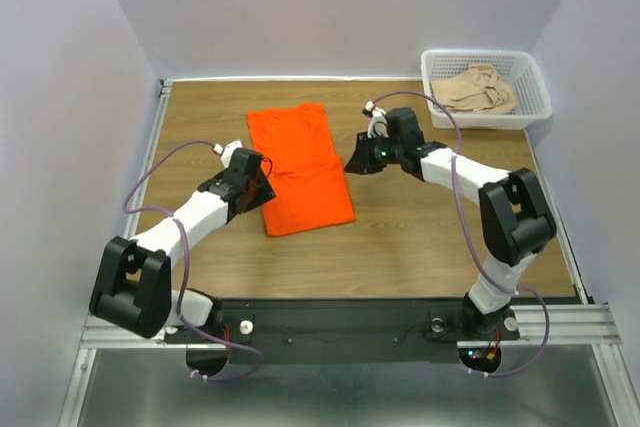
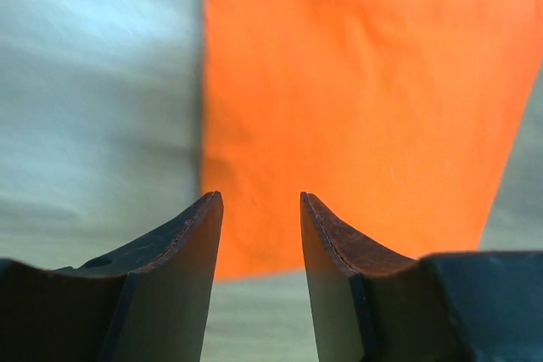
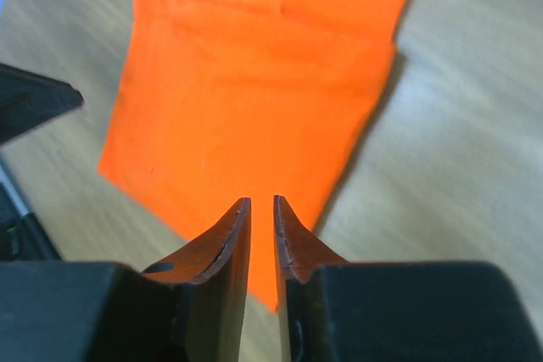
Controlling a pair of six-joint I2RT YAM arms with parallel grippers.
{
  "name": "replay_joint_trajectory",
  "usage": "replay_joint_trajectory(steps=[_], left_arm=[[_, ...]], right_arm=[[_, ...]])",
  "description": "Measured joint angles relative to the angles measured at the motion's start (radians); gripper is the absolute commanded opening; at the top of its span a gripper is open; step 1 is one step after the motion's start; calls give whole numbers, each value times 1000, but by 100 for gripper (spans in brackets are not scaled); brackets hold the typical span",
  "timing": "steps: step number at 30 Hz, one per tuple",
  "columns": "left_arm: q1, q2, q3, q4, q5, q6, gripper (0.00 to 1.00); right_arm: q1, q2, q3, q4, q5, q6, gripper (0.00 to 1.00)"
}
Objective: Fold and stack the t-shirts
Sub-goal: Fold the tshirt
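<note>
1. On the table [image 1: 420, 247], one orange t-shirt [image 1: 300, 172] is lying folded.
2. One beige t-shirt [image 1: 480, 89] is sitting in one basket [image 1: 480, 53].
3. Left gripper [image 2: 261, 197] is about half open, right gripper [image 3: 261, 199] is hanging barely ajar, both empty.

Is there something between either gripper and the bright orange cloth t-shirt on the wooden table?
Nothing visible. The left gripper sits by the left edge of the bright orange cloth t-shirt, the right gripper by its right edge; both wrist views show cloth and bare wooden table ahead.
</note>
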Motion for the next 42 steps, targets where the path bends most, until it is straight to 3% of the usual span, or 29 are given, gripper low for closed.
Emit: replay_joint_trajectory(steps=[6,17,24,32,36,42], left_arm=[[79,181,138,40,-45,108,37],[106,488,336,104,-53,251,30],[106,532,352,128,-22,257,27],[19,468,250,201,28,193,28],[-22,399,182,190,61,158,38],[-28,262,153,100,48,150,65]], right_arm=[[53,178,180,-16,66,-21,27],[68,420,403,-23,125,-8,27],[56,419,323,23,165,27,26],[37,184,-12,57,212,66,26],[33,101,-97,24,235,65,27],[33,16,-106,-90,257,55,38]])
